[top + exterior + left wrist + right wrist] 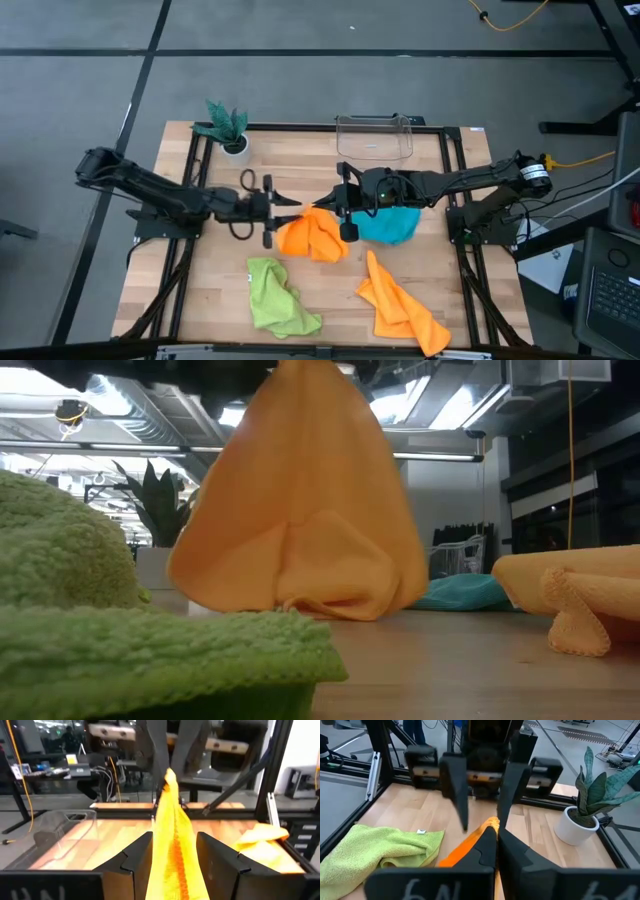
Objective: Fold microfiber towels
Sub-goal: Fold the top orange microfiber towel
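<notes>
- Right gripper [318, 208] mid-worktop, fingers clenched on the top corner of an orange towel [312, 236]; the right wrist view shows the cloth's tip [490, 826] pinched between the closed fingertips.
- That towel hangs lifted in a cone shape (low view), its bottom edge [300, 605] at or just on the worktop [330, 300] – can't tell which.
- Left gripper [290, 206] faces the right one, close up; fingers [135, 857] spread either side of the hanging cloth [172, 845], w/ a gap each side, so not gripping it.
- 2nd orange towel [400, 305] lies crumpled front-right, well apart from the held one.
- Green towel [278, 298] bunched up front-left of centre.
- Blue towel [392, 225] in a heap under the right arm, just beside the lifted orange one.
- Clear plastic bin [375, 138] at the back edge, right of centre; small plant in white pot [230, 130] at the back-left.
</notes>
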